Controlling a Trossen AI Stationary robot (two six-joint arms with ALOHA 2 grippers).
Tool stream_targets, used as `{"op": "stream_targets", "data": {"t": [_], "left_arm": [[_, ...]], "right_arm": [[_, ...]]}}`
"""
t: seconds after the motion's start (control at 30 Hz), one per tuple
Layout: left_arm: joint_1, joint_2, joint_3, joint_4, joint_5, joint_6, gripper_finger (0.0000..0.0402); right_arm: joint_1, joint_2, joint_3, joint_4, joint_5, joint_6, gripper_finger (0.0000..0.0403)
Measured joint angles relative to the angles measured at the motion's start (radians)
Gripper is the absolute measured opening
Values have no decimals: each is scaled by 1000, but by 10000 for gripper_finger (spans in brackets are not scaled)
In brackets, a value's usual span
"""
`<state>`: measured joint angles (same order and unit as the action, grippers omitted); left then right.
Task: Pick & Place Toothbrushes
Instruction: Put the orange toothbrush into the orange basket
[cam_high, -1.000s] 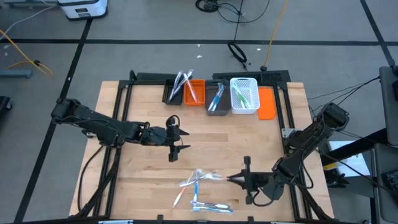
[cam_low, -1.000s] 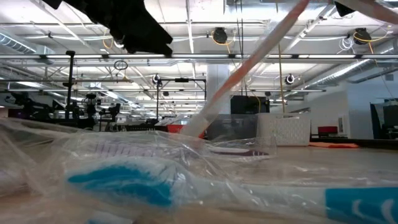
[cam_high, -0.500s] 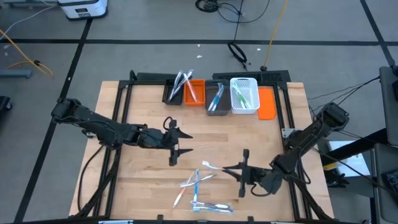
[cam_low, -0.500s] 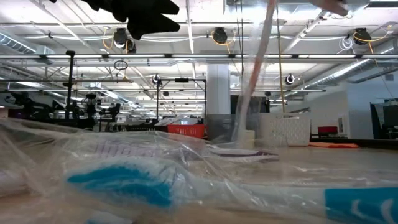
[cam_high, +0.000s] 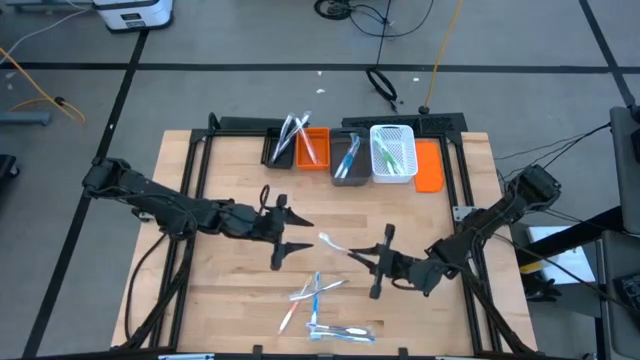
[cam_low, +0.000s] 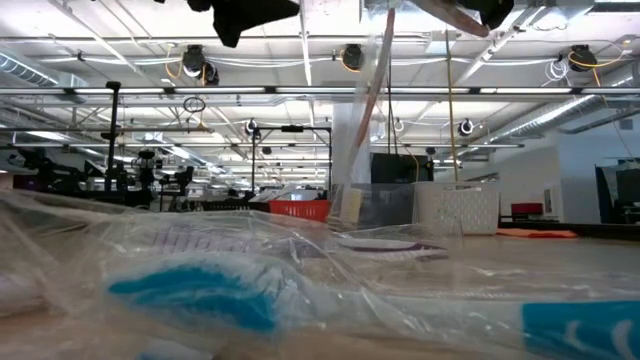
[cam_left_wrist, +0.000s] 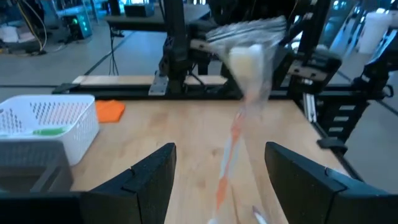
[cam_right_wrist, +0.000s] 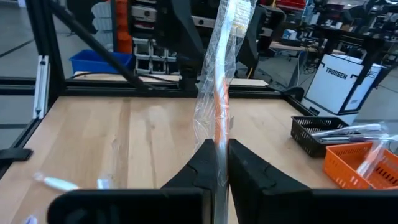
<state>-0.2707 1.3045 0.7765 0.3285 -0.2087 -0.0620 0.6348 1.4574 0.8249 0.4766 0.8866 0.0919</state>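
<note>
High view: right gripper pinched shut on a wrapped toothbrush, lifted mid-table. Its long axis runs leftward from the jaws toward the left gripper, whose jaws stand wide, just left of the brush's free end. Left arm is nearer that end.

Low view: brush hangs nearly upright, clear of the table.

Left wrist view: brush sits ahead, centred between the spread fingers.

Right wrist view: fingers clamp the brush at its base; it extends straight away.

Judgement: likely a handover; loose brushes remain near.
</note>
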Motion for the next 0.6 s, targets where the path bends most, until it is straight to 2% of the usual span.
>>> {"op": "stream_targets", "data": {"t": [0.27,0.43,0.6], "left_arm": [[0,0,0,121,0,3,246],[0,15,0,177,8,6,246],[4,67,0,249,26,1,246]], "right_arm": [[-44,0,0,62,-10,-30,15],[-91,1,0,83,-104,-33,16],[-125,1,0,86,-118,-34,16]]}}
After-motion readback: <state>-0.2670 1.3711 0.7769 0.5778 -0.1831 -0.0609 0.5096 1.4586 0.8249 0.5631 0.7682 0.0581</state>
